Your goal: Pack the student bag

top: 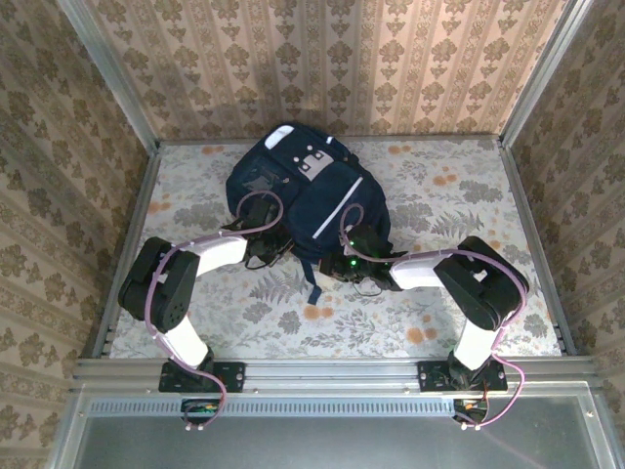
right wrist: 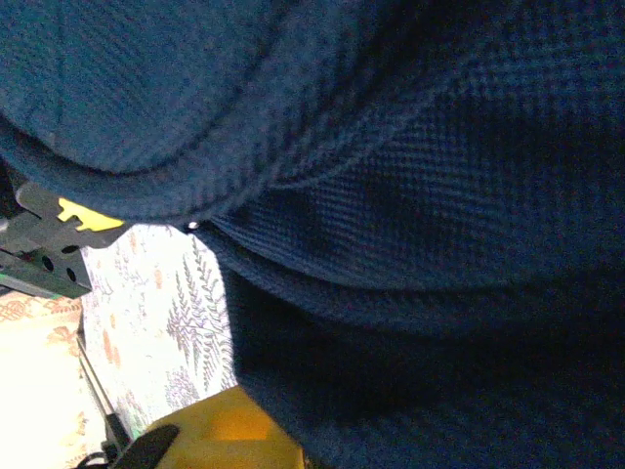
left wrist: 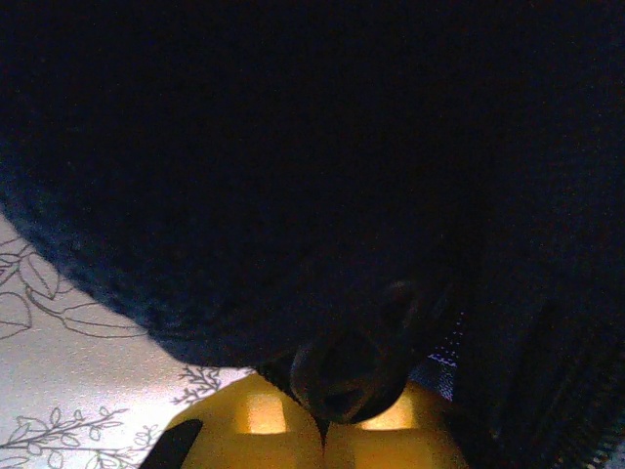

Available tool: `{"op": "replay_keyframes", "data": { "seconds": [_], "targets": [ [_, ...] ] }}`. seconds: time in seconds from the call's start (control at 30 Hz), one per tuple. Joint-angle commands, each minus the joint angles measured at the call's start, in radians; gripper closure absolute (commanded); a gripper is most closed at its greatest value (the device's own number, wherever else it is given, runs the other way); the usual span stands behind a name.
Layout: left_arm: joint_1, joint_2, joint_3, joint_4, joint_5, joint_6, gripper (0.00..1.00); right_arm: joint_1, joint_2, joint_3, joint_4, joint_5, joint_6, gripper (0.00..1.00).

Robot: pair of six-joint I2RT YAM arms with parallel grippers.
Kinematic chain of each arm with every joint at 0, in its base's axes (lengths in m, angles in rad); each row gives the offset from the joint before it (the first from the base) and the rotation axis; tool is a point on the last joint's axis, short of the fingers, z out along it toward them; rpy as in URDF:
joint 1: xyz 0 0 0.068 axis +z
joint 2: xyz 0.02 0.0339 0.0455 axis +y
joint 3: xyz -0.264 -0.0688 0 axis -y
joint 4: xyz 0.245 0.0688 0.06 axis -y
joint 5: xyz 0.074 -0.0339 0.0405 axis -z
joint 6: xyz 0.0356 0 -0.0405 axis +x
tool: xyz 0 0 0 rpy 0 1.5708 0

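Note:
The student bag [top: 303, 191], a large dark navy backpack with white stripes and a grey buckle patch, lies at the back middle of the table. My left gripper [top: 266, 249] is at its near left edge. In the left wrist view its yellow fingers [left wrist: 259, 425] meet, pinching a dark loop on the bag. My right gripper [top: 356, 264] sits at the bag's near right edge. In the right wrist view navy fabric [right wrist: 391, 195] drapes over the jaws. One yellow finger [right wrist: 220, 435] shows close to the centre line; the other is hidden under the cloth.
The table wears a floral cloth [top: 322, 318] and is walled by patterned panels with metal rails [top: 332, 369] along the near edge. A dark strap [top: 314, 283] trails from the bag toward the front. The left gripper's black and yellow parts [right wrist: 59, 230] show past the bag.

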State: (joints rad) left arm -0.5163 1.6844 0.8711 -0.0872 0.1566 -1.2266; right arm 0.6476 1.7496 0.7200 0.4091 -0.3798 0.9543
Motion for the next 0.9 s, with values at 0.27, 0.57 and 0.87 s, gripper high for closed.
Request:
{"op": "replay_keyframes", "data": {
  "seconds": [0.27, 0.57, 0.87],
  "targets": [
    [0.053, 0.03, 0.022, -0.069, -0.056, 0.016, 1.0, -0.023, -0.141, -0.035, -0.235, 0.063, -0.192, 0.97],
    [0.102, 0.034, 0.02, -0.076, -0.061, 0.032, 1.0, -0.068, -0.266, -0.053, -0.435, 0.12, -0.339, 0.99],
    [0.134, 0.032, 0.059, -0.097, -0.067, 0.081, 1.0, -0.057, -0.351, -0.055, -0.521, 0.266, -0.46, 1.0]
  ]
}}
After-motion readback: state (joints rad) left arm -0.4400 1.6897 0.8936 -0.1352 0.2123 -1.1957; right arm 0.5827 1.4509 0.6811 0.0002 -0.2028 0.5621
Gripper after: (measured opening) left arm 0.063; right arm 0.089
